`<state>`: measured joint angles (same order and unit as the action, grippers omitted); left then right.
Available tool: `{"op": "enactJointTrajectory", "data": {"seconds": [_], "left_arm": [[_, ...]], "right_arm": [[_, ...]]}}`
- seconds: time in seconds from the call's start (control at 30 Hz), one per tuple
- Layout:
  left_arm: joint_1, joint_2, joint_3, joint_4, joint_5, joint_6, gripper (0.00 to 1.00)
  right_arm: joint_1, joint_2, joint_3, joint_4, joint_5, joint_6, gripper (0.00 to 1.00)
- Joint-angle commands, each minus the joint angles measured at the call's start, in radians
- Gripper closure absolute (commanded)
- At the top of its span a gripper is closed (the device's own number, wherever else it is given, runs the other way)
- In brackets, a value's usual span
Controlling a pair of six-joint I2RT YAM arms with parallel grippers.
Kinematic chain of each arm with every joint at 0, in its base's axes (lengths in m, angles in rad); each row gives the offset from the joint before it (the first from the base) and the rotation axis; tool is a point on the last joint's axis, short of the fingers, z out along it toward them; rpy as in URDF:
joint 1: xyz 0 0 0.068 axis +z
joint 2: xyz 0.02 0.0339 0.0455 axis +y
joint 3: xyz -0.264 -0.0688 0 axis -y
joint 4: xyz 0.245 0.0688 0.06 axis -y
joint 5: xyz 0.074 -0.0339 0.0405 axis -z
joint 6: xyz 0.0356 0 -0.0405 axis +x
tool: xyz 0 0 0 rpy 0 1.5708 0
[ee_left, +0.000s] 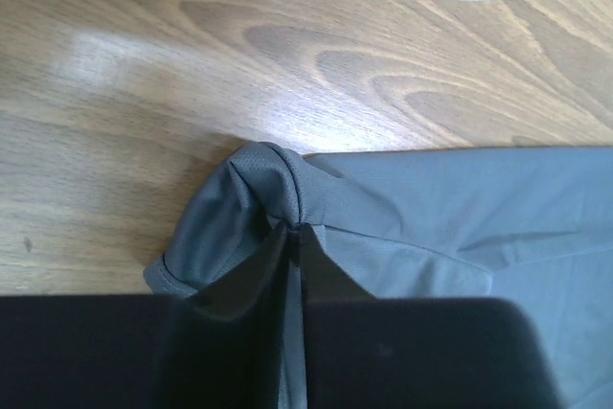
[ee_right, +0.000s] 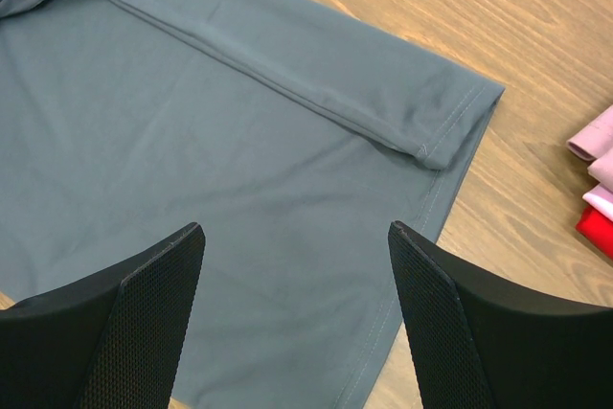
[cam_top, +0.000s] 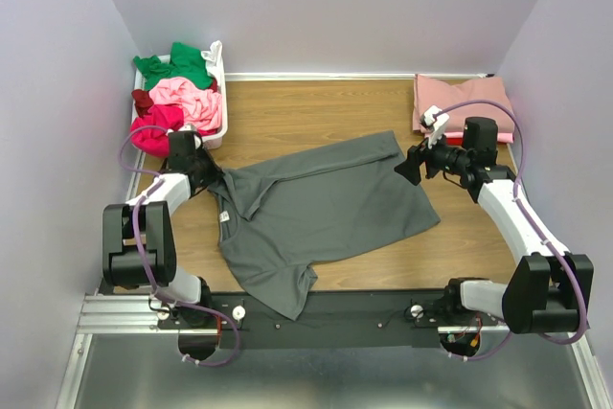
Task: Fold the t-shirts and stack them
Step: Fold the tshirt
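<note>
Dark grey t-shirt (cam_top: 321,208) soft, limp; left hand (ee_left: 295,234) pinched on shoulder; right hand (ee_right: 297,246) wide open, empty, over hem corner, a good hold.

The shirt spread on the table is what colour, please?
The shirt is dark grey; top external view shows it best.

The dark grey t-shirt (cam_top: 321,208) lies spread flat across the middle of the top view, its upper edge folded over in a long band and its left shoulder bunched into a small peak. At the upper left, a green t-shirt (cam_top: 177,66), a light pink t-shirt (cam_top: 187,98), a magenta t-shirt (cam_top: 158,128) and a maroon t-shirt (cam_top: 142,100) sit crumpled in a heap. At the upper right, a dusty rose t-shirt (cam_top: 463,101) tops a folded stack, with a red t-shirt (ee_right: 599,225) at its bottom
</note>
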<state>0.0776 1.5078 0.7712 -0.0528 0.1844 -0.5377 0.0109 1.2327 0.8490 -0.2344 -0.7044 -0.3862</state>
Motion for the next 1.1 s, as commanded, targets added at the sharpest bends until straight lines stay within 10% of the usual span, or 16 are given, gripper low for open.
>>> {"op": "enactJointTrajectory", "data": {"seconds": [0.0, 0.7, 0.8, 1.07], "left_arm": [[0.005, 0.008, -0.007, 0.013, -0.02, 0.001, 0.94], [0.12, -0.077, -0.115, 0.024, -0.076, -0.071, 0.99], [0.125, -0.112, -0.107, 0.002, -0.062, -0.065, 0.66], [0.123, -0.305, -0.079, -0.074, 0.05, 0.01, 0.49]], "right_arm": [[-0.006, 0.007, -0.007, -0.026, -0.014, -0.016, 0.16], [-0.006, 0.01, -0.007, -0.039, -0.021, -0.028, 0.16], [-0.006, 0.013, -0.007, -0.042, -0.024, -0.029, 0.16], [-0.008, 0.077, 0.041, -0.176, -0.232, -0.082, 0.16]]}}
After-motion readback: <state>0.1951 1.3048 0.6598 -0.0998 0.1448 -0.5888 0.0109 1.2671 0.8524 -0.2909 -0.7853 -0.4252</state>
